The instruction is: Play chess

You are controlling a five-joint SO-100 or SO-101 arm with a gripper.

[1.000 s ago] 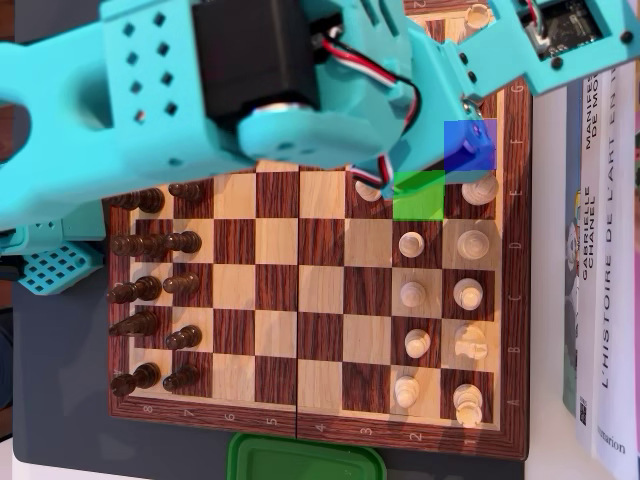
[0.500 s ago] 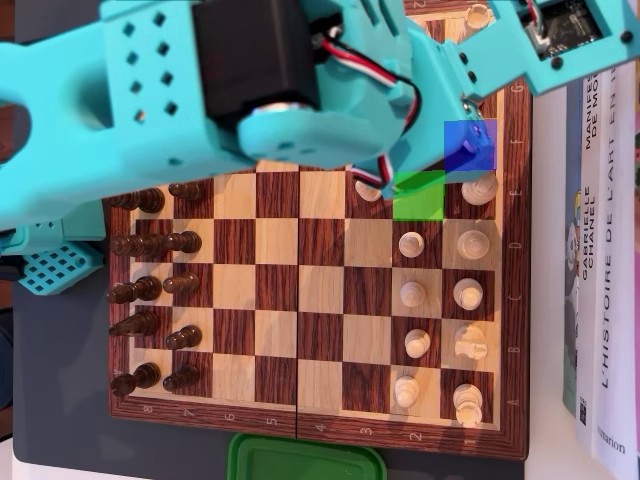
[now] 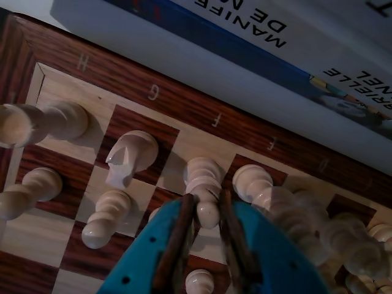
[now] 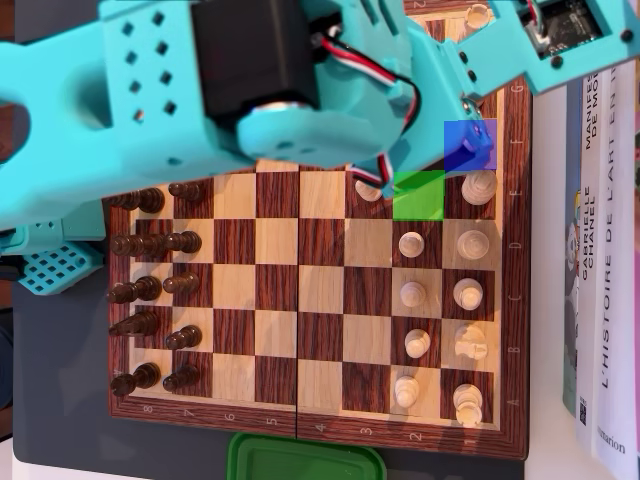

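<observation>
Turquoise plastic gripper at wrist view's 6 o'clock, jaws slightly parted around round-headed white wooden bishop, grip uncertain. White wooden knight at 10 o'clock; wooden chessboard rim beyond.

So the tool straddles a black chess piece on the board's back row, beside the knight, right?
Not quite: the chess piece between the tool's fingers is white, not black, as the wrist view shows. The rest holds: it stands on the chessboard's back row beside the knight.
</observation>
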